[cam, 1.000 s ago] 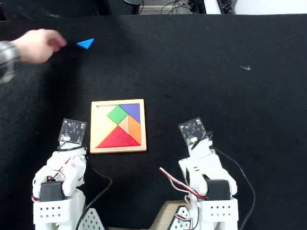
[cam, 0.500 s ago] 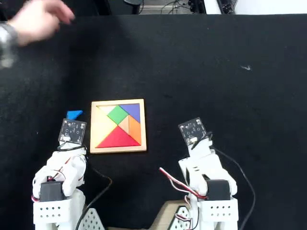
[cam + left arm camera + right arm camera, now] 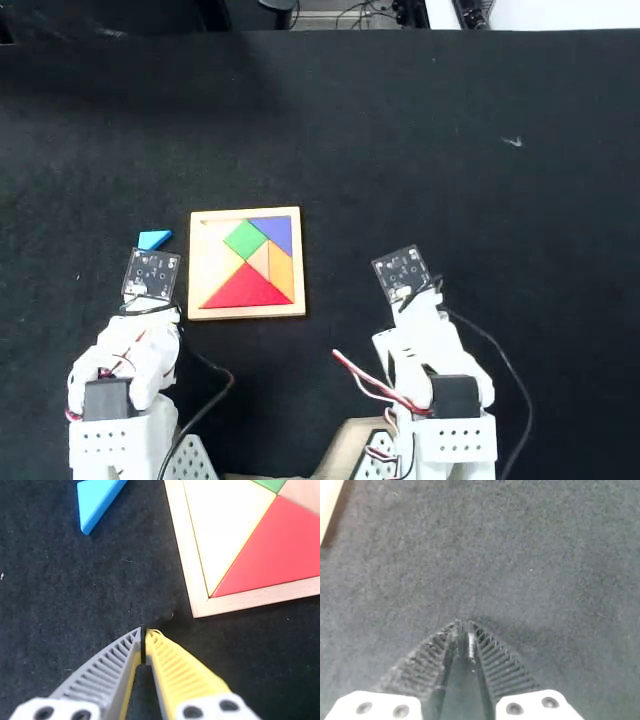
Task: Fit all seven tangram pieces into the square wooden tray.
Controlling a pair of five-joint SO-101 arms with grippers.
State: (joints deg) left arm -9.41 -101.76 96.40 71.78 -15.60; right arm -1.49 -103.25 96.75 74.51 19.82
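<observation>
1 blue triangle [image 3: 154, 239] has landed beside tray [image 3: 246, 312].

Black table [image 3: 450, 200]: tray [image 3: 246, 313], blue triangle [image 3: 153, 239]

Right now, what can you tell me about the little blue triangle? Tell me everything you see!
The blue triangle is a small, flat, light blue piece with thick, straight edges, probably painted wood. It lies flat on the black table, outside the wooden tray. It is beside the tray's far corner on the left arm's side, with a gap of bare table between them. Nothing touches it but the table. The left gripper is shut, a little way short of it, holding nothing.
</observation>
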